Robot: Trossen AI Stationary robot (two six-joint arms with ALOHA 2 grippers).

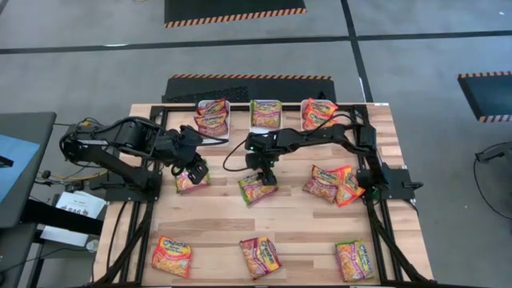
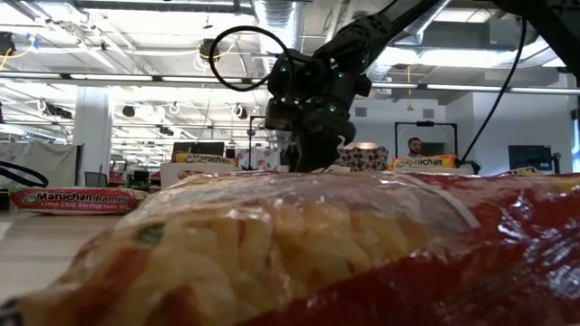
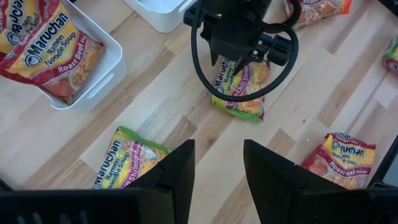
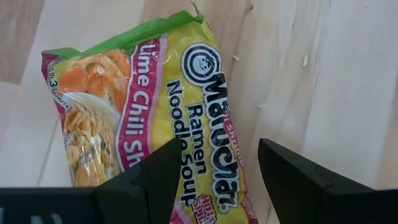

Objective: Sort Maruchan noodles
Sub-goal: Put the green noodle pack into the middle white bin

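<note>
Hovering with right gripper [image 4: 214, 174] spread wide just above a green-edged noodle packet [image 4: 149, 106], near the middle white bin [image 1: 266, 114]. Hanging with left gripper [image 3: 217, 165] parted and empty over another green-edged packet [image 3: 124, 165], beside the left white bin [image 3: 93, 68].

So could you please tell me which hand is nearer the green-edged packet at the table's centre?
Right. The right hand hangs open directly over the green-edged packet; the left hand hovers off to its left.

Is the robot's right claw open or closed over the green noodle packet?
Open. The right end effector hangs above the green-edged crinkly plastic lime chili noodle packet, its two dark fingers spread apart with the packet lying flat on the wooden table.
</note>
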